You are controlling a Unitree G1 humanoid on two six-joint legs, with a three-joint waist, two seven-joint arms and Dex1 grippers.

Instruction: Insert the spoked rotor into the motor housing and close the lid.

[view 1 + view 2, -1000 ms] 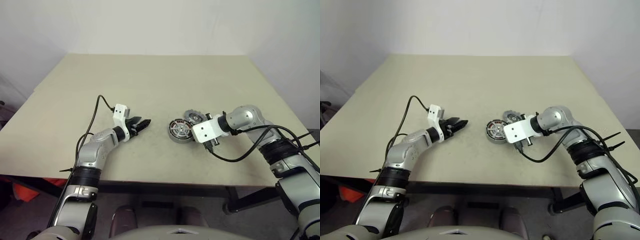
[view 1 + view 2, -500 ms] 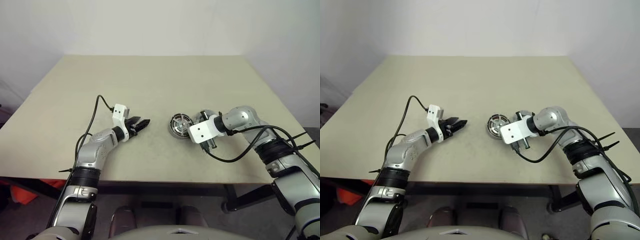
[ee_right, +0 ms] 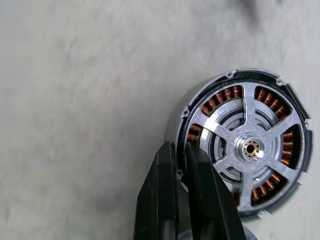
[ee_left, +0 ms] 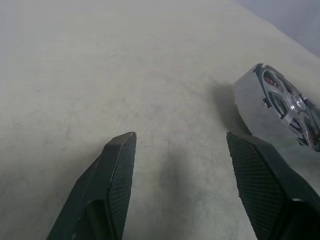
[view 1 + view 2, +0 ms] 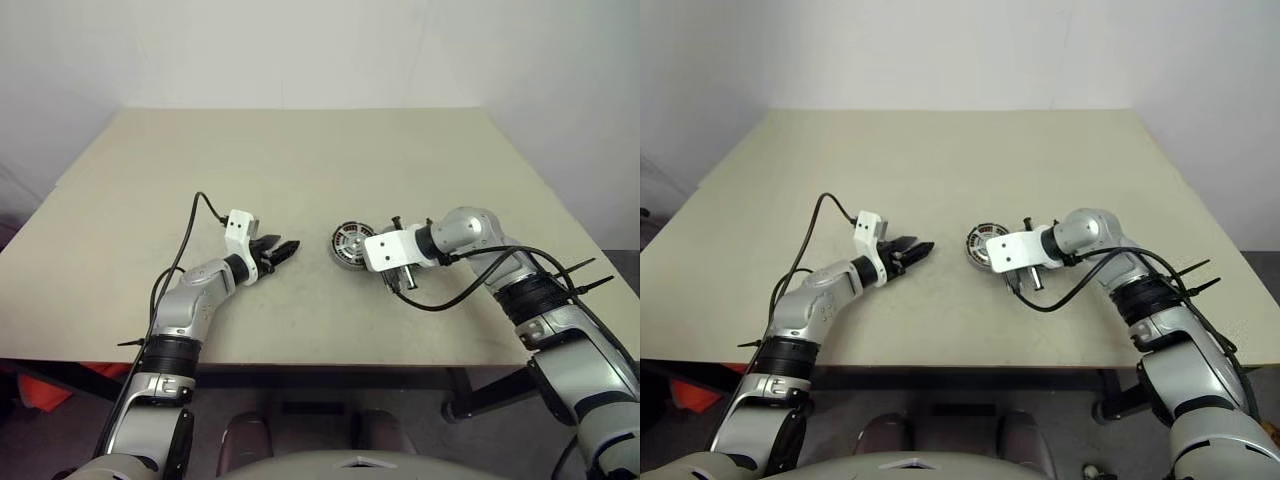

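The motor housing (image 5: 346, 243) is a short grey cylinder on the table's middle right, with copper windings ringing its inside. The spoked rotor (image 3: 248, 148) sits inside it, silver spokes radiating from a small hub. My right gripper (image 3: 179, 146) is shut on the housing's wall at the rim, one finger outside and one inside. My left gripper (image 5: 288, 247) stands open a short way to the housing's left, pointing at it, nothing between its fingers (image 4: 120, 160). The housing (image 4: 250, 92) shows beyond that gripper's right finger. The lid is hidden.
The beige table (image 5: 300, 160) stretches wide behind and to the left of both arms. Black cables loop from each wrist, the right one (image 5: 450, 300) hanging near the table's front edge.
My right gripper has closed on the housing's rim and shifted left, and the housing has come with it, closer to my left gripper. The left arm has stayed put.
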